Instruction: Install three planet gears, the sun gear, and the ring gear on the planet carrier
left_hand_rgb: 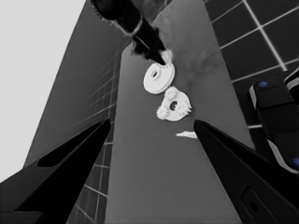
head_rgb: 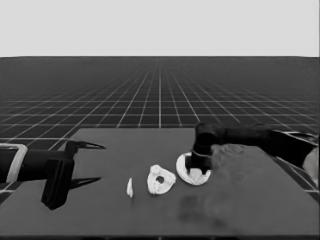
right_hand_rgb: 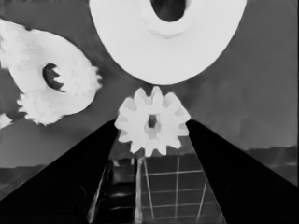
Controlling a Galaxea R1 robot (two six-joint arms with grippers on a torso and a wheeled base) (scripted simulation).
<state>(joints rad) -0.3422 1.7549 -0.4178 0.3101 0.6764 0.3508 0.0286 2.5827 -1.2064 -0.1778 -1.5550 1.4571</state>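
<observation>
The larger round part (head_rgb: 183, 165) lies right of the table's middle, seen close in the right wrist view (right_hand_rgb: 140, 51). My right gripper (head_rgb: 197, 173) stands over its near edge, shut on a small toothed gear (right_hand_rgb: 161, 109) held between its fingertips. Just to the left lies the smaller round part (head_rgb: 161, 180), also in the right wrist view (right_hand_rgb: 70, 70), with three gears sitting on it around its hole. Farther left a thin white piece (head_rgb: 129, 187) stands on the table. My left gripper (head_rgb: 100, 162) waits open over the table's left end, holding nothing.
Dark machinery with small blue lights (left_hand_rgb: 275, 116) shows past the table's edge in the left wrist view. The right arm (head_rgb: 260, 137) reaches in low across the table's right side. The floor's grid lies beyond the far edge.
</observation>
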